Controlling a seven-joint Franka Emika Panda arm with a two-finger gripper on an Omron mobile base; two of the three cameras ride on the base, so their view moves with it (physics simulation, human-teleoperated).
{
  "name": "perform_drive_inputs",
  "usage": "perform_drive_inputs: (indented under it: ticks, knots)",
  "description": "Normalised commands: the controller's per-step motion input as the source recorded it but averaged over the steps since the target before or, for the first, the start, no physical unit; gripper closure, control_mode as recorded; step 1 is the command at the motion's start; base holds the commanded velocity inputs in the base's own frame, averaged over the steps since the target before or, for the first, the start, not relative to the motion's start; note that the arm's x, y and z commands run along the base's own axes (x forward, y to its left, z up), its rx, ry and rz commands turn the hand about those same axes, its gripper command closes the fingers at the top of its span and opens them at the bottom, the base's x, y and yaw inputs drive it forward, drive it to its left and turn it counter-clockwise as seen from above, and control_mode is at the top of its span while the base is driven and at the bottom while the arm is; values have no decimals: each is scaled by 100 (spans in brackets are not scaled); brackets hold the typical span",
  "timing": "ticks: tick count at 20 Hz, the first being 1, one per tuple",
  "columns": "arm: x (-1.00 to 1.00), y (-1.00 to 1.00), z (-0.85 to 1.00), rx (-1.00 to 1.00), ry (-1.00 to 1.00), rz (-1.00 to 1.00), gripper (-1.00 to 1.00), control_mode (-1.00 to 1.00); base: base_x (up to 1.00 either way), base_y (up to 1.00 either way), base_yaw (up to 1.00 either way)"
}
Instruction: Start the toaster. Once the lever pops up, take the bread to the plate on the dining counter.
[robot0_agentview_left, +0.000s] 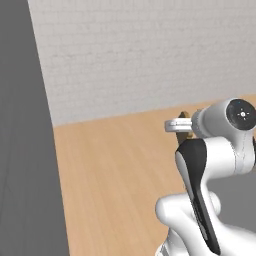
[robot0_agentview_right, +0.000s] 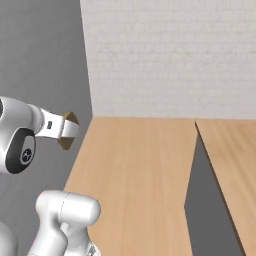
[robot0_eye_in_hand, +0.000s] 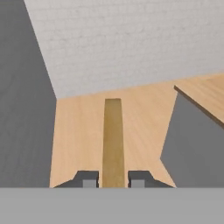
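My gripper (robot0_eye_in_hand: 113, 179) is shut on the bread (robot0_eye_in_hand: 113, 135), a brown slice seen edge-on as a narrow strip rising between the two fingertips. From the left base view the bread (robot0_agentview_left: 184, 118) peeks out behind the white hand, held in the air. In the right base view the gripper (robot0_agentview_right: 68, 132) holds the bread (robot0_agentview_right: 66, 142) in front of a grey wall. The toaster, the lever and the plate are out of view. I cannot tell whether the wood-topped unit on the right is the dining counter.
A tall grey wall (robot0_agentview_left: 25, 150) stands close on the left, with a white brick wall (robot0_agentview_right: 170, 60) at the back. A light-wood surface (robot0_agentview_right: 135, 180) stretches ahead below the hand. A grey-sided unit with a wood top (robot0_eye_in_hand: 205, 92) stands to the right.
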Motion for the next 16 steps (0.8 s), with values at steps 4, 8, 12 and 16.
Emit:
perform_drive_inputs:
  ticks: [4,8,12,16]
  knots:
    - [0,0,0,0,0,0,100,100,100,-14,0]
    - [0,0,0,0,0,0,100,100,100,-24,0]
    - [0,0,0,0,0,0,100,100,100,-37,0]
    - [0,0,0,0,0,0,100,100,100,-49,0]
